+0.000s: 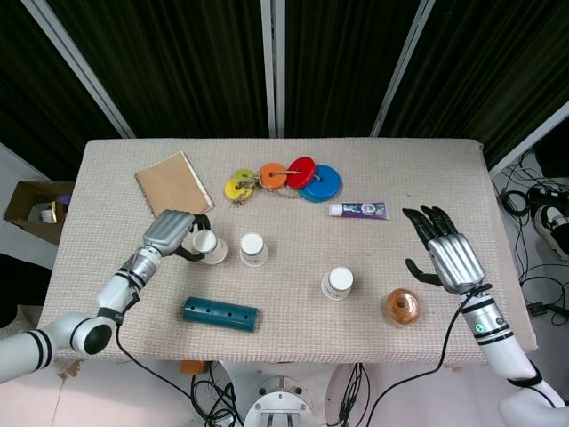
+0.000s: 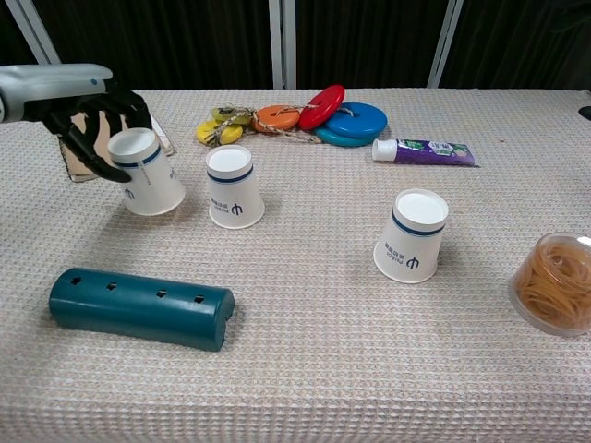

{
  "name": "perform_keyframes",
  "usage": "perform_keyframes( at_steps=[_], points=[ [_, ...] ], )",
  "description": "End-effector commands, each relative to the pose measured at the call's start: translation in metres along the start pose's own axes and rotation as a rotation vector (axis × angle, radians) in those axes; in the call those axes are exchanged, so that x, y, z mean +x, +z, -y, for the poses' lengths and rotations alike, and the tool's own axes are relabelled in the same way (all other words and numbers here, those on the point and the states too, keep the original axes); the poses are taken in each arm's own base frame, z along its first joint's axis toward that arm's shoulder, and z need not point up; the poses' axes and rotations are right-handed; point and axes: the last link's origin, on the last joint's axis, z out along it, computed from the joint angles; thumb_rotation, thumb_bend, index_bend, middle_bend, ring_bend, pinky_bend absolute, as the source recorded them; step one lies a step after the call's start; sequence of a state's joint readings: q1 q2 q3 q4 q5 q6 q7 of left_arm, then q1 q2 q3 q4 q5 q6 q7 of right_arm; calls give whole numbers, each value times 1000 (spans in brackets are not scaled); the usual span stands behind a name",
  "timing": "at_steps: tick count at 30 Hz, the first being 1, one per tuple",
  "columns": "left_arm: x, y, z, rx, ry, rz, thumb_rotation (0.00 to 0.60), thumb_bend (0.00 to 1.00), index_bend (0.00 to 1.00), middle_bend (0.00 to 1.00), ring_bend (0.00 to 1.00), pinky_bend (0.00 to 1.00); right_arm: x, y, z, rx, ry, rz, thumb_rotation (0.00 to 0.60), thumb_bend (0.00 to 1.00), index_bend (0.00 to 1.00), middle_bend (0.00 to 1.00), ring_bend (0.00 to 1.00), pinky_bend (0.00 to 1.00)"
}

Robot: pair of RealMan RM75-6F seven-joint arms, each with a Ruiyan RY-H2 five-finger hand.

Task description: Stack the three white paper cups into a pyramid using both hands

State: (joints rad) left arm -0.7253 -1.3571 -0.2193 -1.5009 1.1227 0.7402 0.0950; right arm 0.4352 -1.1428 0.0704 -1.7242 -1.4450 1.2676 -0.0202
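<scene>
Three white paper cups stand upside down on the table. My left hand grips the left cup, tilted, just left of the middle cup; a small gap separates the two cups. The third cup stands alone to the right. My right hand hovers open, fingers spread, at the right side of the table, well apart from that cup; the chest view does not show it.
A teal perforated cylinder lies in front of the left cups. A clear tub of rubber bands sits beside my right hand. Brown notebook, coloured discs and a toothpaste tube lie further back.
</scene>
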Motion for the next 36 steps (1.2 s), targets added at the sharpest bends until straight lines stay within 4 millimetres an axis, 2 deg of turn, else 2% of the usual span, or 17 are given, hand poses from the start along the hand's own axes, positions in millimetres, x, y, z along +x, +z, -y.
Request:
perform_keyframes(
  at_steps=[1, 29, 36],
  points=[
    [0, 14, -9, -6, 7, 15, 600, 206, 480, 444, 460, 562, 0, -1, -2, -4, 0, 0, 600, 293, 0, 132, 20, 79],
    [-15, 28, -20, 6, 8, 58, 600, 195, 464, 428, 457, 538, -3, -3, -8, -20, 20, 3, 600, 293, 0, 132, 20, 79],
    [-16, 27, -20, 9, 7, 75, 600, 178, 407, 385, 432, 520, -3, -3, -10, -22, 24, 3, 600, 293, 0, 132, 20, 80]
  ],
)
